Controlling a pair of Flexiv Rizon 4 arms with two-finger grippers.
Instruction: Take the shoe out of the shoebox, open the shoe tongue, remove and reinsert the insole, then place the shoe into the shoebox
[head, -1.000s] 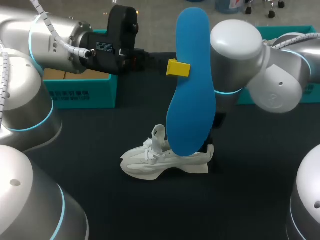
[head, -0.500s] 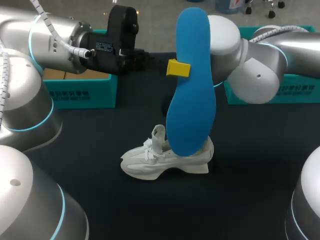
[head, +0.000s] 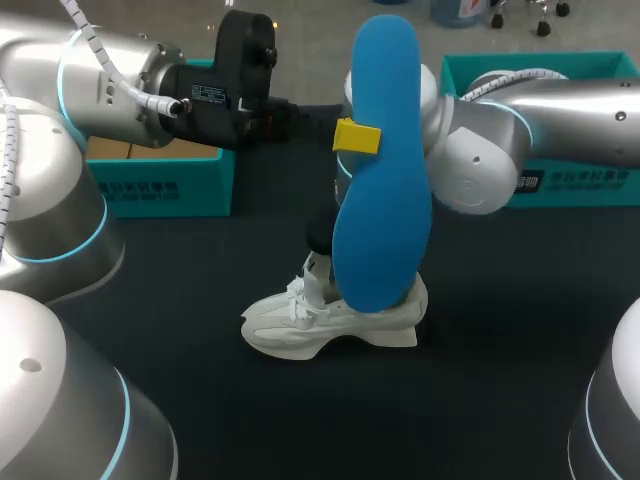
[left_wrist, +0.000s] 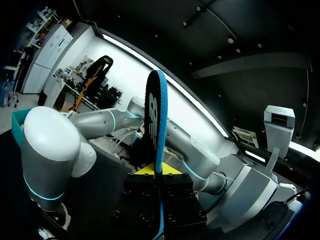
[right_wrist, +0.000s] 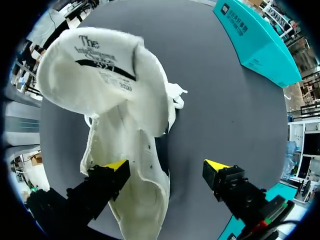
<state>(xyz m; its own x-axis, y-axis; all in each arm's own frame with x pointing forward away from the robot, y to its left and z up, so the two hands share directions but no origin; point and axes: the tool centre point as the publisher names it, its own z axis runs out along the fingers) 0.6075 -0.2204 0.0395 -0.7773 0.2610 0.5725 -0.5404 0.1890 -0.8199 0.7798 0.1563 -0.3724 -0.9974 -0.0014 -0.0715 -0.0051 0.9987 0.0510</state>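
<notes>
Black table (head: 200, 300) carries the white shoe (head: 300, 325), which stands on its sole at mid-table.

One teal shoebox part (head: 160, 190) sits behind the shoe's toe end. A second teal part (head: 580, 180) sits behind its heel end. Both are well apart from the shoe.

Blue insole (head: 382, 180) hangs upright above the shoe's heel. Cannot tell whether they touch.

Left tool (head: 357, 137) is clenched on the insole's edge.

Right tool (right_wrist: 165, 167) is released and spread. One finger is at the shoe's side, the other over bare table.
</notes>
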